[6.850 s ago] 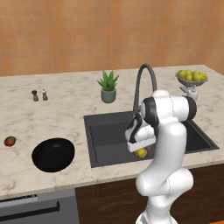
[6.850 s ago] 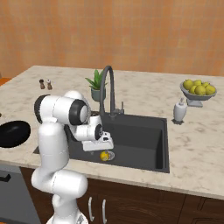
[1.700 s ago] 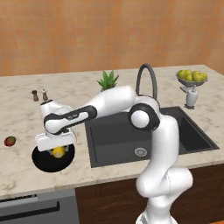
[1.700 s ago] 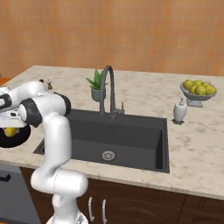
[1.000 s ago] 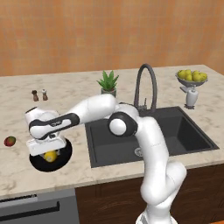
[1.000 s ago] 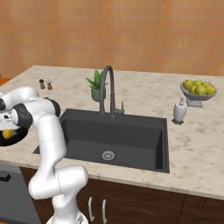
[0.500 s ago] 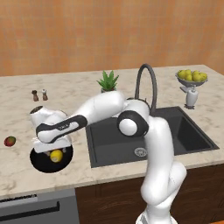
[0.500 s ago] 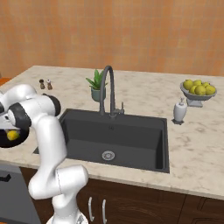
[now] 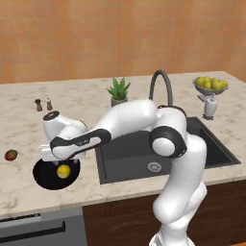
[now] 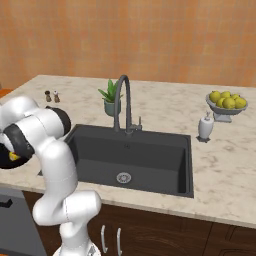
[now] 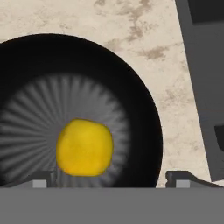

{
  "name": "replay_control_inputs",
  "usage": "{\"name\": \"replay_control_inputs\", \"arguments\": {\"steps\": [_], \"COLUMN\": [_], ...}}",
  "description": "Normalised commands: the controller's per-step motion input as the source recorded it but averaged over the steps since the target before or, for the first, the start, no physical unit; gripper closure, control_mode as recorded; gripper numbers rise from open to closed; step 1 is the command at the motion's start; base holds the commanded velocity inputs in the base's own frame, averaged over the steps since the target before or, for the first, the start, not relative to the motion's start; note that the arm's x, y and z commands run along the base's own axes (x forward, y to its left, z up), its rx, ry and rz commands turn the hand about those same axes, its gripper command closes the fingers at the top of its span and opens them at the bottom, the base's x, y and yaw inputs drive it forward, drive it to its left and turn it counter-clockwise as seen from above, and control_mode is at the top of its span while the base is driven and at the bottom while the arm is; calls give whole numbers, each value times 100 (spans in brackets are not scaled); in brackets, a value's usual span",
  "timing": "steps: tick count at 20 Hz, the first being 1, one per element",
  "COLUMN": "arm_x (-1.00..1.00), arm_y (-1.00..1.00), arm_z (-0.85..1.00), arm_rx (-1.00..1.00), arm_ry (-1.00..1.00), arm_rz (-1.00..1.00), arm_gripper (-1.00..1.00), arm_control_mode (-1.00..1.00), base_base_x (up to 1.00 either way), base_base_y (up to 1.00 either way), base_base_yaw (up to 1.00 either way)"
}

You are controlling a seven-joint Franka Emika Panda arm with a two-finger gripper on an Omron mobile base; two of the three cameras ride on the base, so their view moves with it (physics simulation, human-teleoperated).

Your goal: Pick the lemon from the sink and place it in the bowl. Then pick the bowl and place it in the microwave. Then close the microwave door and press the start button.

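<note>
Lemon now free in the bowl; my jaws have spread wide since a second ago.

Lemon (image 11: 84, 147) lies on the ribbed floor of the bowl (image 11: 144, 118), lower centre of the hand view, touching neither finger. My gripper (image 11: 109, 178) hangs right over it, jaws fully apart, nothing held; one fingertip (image 11: 41, 178) shows at lower left, the other at lower right. In the left base view the lemon (image 9: 63, 171) sits mid-bowl (image 9: 44, 178) at lower left, with the gripper (image 9: 60, 157) just above. Bowl rests on the counter (image 9: 19, 129), beside the sink (image 9: 129, 153) at frame centre. A mango (image 9: 10, 154) lies at far left, apart from the bowl. Right base view: lemon (image 10: 13, 156) peeks out at the left edge, behind my arm.
</note>
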Motion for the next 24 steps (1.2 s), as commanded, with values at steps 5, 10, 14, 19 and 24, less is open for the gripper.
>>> {"name": "replay_control_inputs", "arguments": {"steps": [5,10,14,19,24], "arm_x": [-18,0,1,20,31], "arm_y": [-66,-30,-2,6,31], "arm_z": [15,-1,-6,-20,-20], "arm_rx": [11,13,8,0,0], "arm_ry": [-5,0,0,0,2], "arm_rz": [4,4,3,0,0], "arm_gripper": [-100,-100,-100,-100,-100], "arm_control_mode": [-100,-100,-100,-100,-100], "base_base_x": [0,0,0,0,0], "base_base_y": [0,0,0,0,0], "base_base_yaw": [0,0,0,0,0]}}
